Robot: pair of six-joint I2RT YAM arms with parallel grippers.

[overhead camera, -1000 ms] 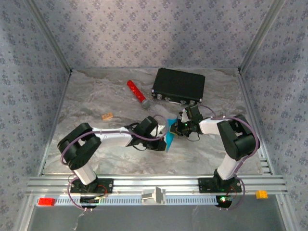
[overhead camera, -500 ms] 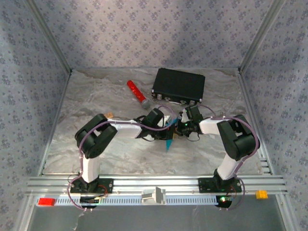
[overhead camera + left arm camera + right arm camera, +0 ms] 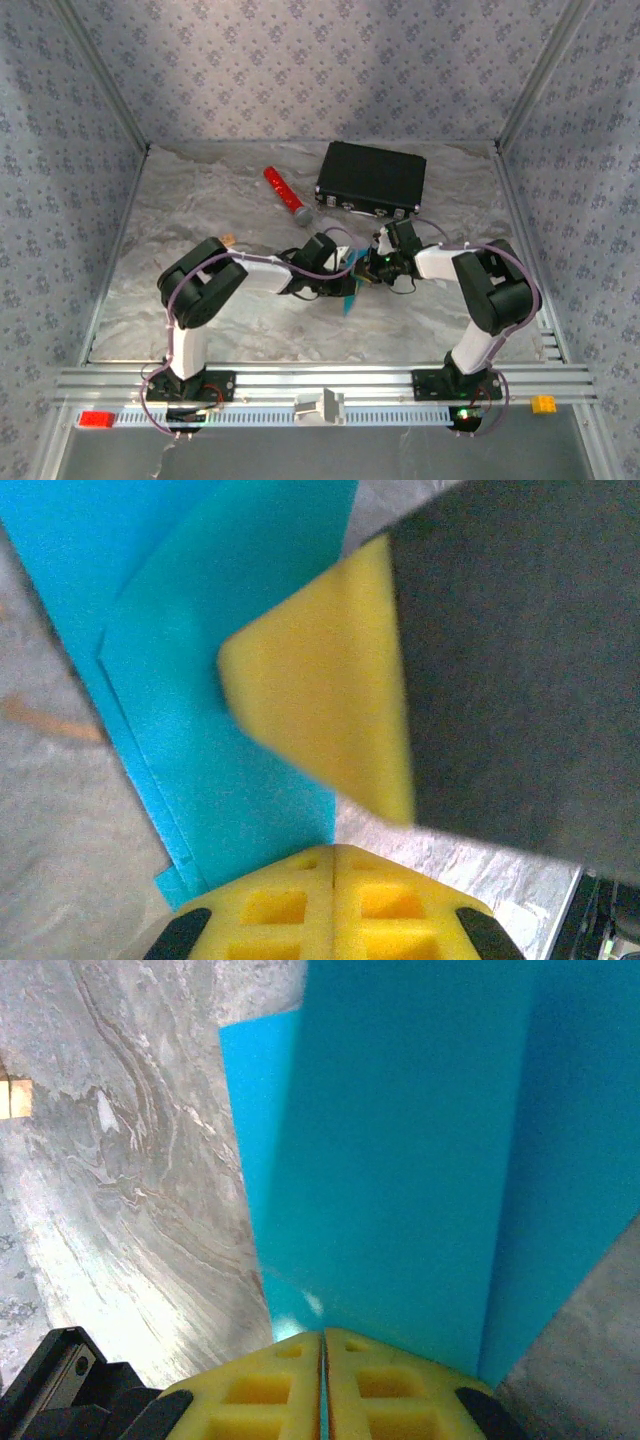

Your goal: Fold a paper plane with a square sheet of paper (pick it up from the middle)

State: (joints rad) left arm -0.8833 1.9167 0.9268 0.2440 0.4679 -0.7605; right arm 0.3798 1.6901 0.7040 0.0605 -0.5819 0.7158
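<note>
Slightly open around the creased, bright cyan-blue sheet of paper [image 3: 400, 1160], the right gripper [image 3: 322, 1345] has it between its pads; the left gripper [image 3: 335, 865] is sitting closed, layered paper rising just above its tips.

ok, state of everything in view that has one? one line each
sheet of paper: partly folded, layers overlapping, not yet a plane.
right pincer: slightly open around the sheet of paper.
left pincer: shut, at the paper's edge; grip unclear.
black case: closed, lying flat.
red cylinder: lying on its side.
</note>
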